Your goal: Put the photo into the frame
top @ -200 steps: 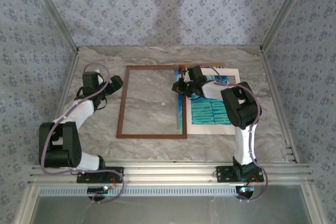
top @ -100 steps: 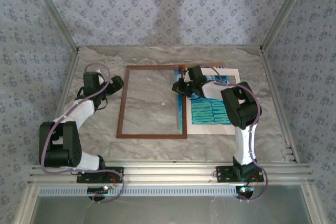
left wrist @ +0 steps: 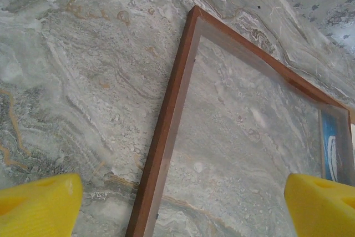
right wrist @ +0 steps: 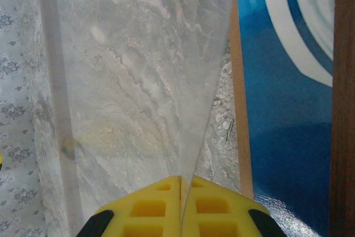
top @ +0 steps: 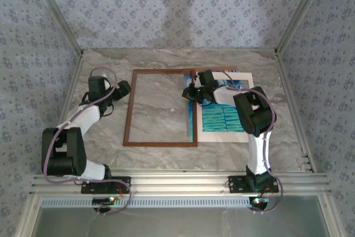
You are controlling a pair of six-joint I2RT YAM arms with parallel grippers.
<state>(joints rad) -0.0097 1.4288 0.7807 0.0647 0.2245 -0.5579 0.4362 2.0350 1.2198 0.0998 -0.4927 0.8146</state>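
My right gripper [right wrist: 181, 184] is pinched shut on what looks like one clear sheet. Just right of its fingers lies the one photo [right wrist: 283, 115], partly under the right rail of the one frame [top: 128, 109]. My left gripper [left wrist: 180, 206] gapes empty over its left rail.

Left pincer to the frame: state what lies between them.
Bare marble table, nothing else; the top view shows it, left pincer just beside the frame.
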